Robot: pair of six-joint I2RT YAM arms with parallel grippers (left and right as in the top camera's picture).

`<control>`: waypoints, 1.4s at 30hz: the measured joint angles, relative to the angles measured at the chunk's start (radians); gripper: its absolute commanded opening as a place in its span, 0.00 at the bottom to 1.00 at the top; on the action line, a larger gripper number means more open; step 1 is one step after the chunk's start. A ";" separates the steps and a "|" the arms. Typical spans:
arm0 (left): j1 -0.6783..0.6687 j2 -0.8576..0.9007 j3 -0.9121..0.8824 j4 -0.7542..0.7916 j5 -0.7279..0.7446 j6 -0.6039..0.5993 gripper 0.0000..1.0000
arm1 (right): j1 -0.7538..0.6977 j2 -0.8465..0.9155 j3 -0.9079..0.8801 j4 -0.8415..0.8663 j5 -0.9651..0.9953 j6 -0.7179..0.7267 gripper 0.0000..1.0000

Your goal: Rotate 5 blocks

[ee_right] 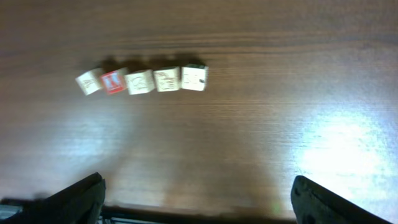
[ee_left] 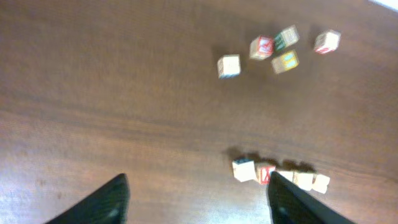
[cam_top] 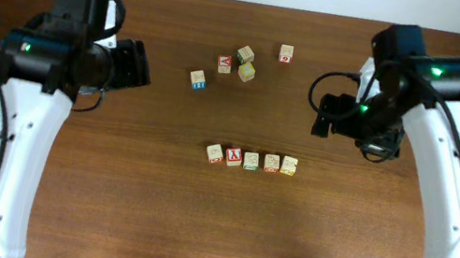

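Five blocks [cam_top: 251,160] sit side by side in a close row on the bench [cam_top: 148,219], the second from the left showing a red face. The left pincer [ee_left: 197,186] is spread and empty, well off to the row's left and beyond it. The right pincer [ee_right: 198,186] is spread wide and empty, off to the row's right. Farther beyond the row lie four loose cubes [cam_top: 247,72] and a blue-marked cube [cam_top: 198,78]
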 measured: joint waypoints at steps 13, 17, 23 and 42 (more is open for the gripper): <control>-0.075 0.220 -0.008 -0.016 0.014 -0.005 0.00 | -0.056 0.114 -0.275 0.239 0.061 -0.005 0.13; -0.130 0.223 -0.008 0.024 -0.037 0.007 0.00 | -0.056 0.119 -0.408 0.414 0.061 -0.005 0.12; -0.141 0.255 -0.008 0.057 -0.099 0.011 0.00 | -0.056 0.121 -0.585 0.636 0.013 -0.005 0.12; -0.141 0.303 -0.008 0.126 -0.114 0.061 0.00 | 0.044 0.122 -0.669 0.805 -0.088 -0.005 0.09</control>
